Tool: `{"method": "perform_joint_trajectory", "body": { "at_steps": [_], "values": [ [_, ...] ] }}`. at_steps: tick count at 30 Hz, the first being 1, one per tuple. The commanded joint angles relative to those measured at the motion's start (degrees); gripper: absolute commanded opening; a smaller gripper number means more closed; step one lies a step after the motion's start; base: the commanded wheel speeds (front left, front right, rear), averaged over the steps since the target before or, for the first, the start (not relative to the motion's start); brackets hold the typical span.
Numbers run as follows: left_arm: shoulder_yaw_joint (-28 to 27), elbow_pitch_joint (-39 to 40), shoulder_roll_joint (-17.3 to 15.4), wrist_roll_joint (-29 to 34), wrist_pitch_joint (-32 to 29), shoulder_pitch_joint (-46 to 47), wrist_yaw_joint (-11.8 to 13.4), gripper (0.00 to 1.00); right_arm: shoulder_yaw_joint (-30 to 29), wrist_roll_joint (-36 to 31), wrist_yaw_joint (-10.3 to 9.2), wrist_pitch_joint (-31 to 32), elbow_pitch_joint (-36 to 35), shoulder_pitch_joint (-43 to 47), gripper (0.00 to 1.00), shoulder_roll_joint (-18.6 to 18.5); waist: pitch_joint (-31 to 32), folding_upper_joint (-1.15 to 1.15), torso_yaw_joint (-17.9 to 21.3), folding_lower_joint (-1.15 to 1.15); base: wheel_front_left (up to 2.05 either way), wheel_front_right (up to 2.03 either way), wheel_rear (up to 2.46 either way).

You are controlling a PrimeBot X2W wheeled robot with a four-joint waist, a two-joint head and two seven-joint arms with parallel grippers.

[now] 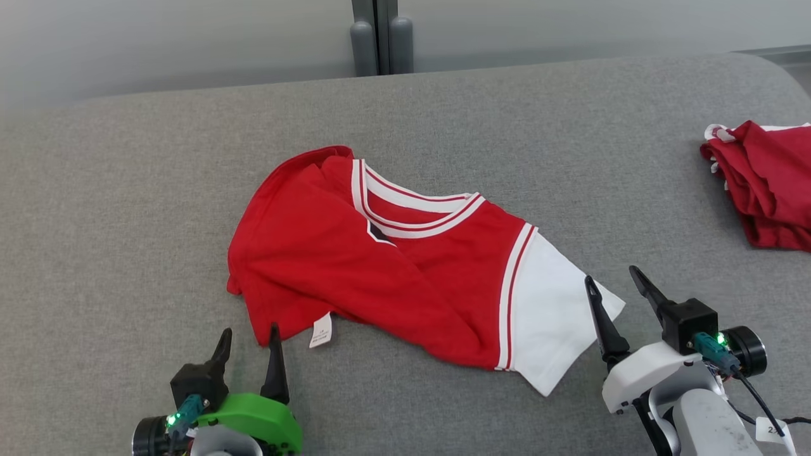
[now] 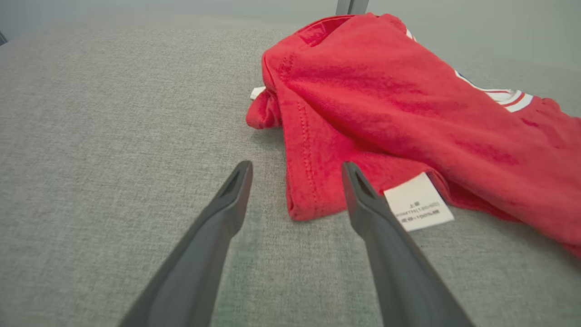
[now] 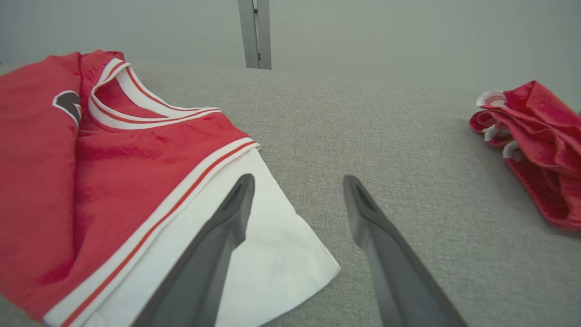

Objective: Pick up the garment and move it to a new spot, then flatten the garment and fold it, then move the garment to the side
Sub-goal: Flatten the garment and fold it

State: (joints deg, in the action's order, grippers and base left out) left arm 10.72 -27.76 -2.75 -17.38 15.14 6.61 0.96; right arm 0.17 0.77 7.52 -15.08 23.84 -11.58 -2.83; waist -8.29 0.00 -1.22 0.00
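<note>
Spread wide and empty, the left gripper [image 1: 250,329] and right gripper [image 1: 610,273] flank the crumpled red-and-white cotton jersey [image 1: 355,253] lying centrally on the grey woven-fabric surface [image 1: 127,190], well apart from a bunched red cloth [image 1: 766,183].

My head camera looks forward and down over the table [image 1: 127,202] from above. My wrist cameras sit low and close: one looks along my left end effector [image 2: 297,164], one along my right end effector [image 3: 298,178]. All three share the shirt [image 1: 393,272].
</note>
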Motion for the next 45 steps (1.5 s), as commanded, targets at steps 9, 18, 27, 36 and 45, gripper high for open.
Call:
{"method": "perform_joint_trajectory", "body": {
  "at_steps": [9,18,27,36,45],
  "values": [
    [0.98,-7.57,-0.29,-1.44,-0.08,5.60,0.28,1.00,-0.29,-2.81,-0.08,-0.09,2.56,-3.14,1.00,-0.24,-5.41,0.00,0.15,0.00,0.00,0.00,0.00],
    [3.65,-10.81,-0.14,-2.29,-0.37,5.77,-0.41,1.00,-2.31,-6.50,-0.08,-0.02,9.08,-3.96,1.00,-0.23,-5.83,0.00,-0.53,0.00,0.00,0.00,0.00],
    [6.83,-14.28,0.10,-4.82,-0.67,5.82,-3.49,0.00,-1.53,-6.33,-0.08,0.39,15.87,-4.39,0.00,-0.22,-5.37,0.00,-0.94,0.00,0.00,0.00,0.00],
    [6.02,-10.00,-0.13,-4.78,-0.12,6.28,-5.00,0.00,-3.12,-3.44,-0.09,-0.04,10.78,-3.90,0.00,-0.31,-3.47,0.00,-0.98,0.00,0.00,0.00,0.00],
    [-0.17,4.38,-0.28,-0.96,-0.04,4.79,-5.26,0.00,-5.40,3.74,-0.09,-0.06,1.06,-5.08,0.00,-0.27,1.26,0.00,-1.43,0.00,0.00,0.00,0.00]
  ]
}}
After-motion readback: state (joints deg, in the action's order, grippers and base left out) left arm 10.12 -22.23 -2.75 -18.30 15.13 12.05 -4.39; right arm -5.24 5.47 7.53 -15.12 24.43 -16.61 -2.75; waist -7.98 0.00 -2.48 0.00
